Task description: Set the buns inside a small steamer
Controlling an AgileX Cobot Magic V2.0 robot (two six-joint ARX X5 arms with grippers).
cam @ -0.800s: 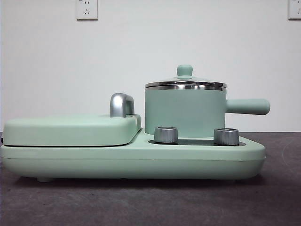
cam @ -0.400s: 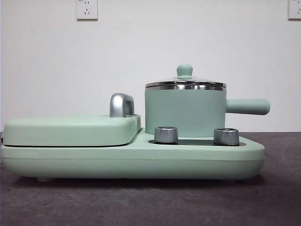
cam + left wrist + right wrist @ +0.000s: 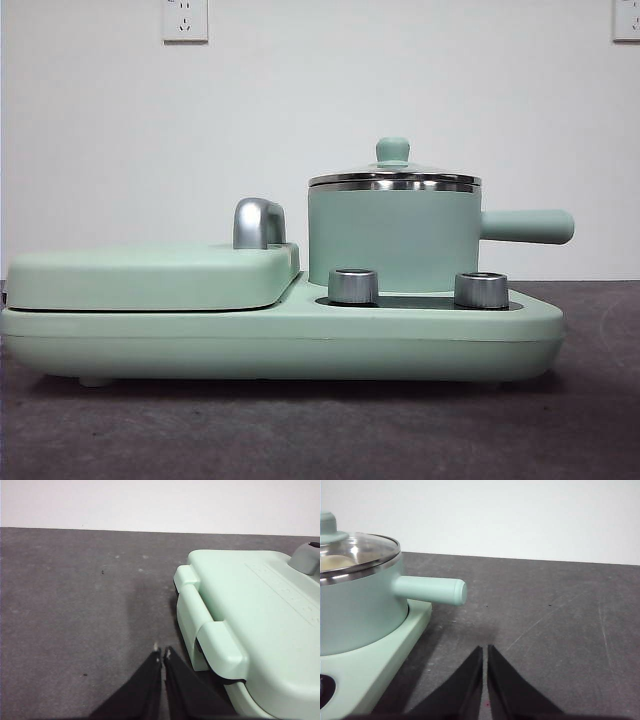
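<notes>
The small steamer (image 3: 394, 238) is a mint-green pot with a steel rim, a side handle (image 3: 527, 227) and a glass lid with a green knob (image 3: 392, 150); the lid is on. In the right wrist view the steamer (image 3: 360, 605) stands beside my right gripper (image 3: 485, 650), which is shut and empty over bare table. Through the glass lid a cream-white shape (image 3: 335, 562) shows inside, probably a bun. My left gripper (image 3: 162, 654) is shut and empty, low over the table next to the flat griddle lid (image 3: 255, 625).
The steamer sits on a mint-green cooker base (image 3: 280, 340) with two chrome knobs (image 3: 353, 286) in front. The flat griddle lid (image 3: 150, 275) with a chrome handle (image 3: 258, 222) covers its left half. Dark grey table (image 3: 300, 430) runs around it, white wall behind.
</notes>
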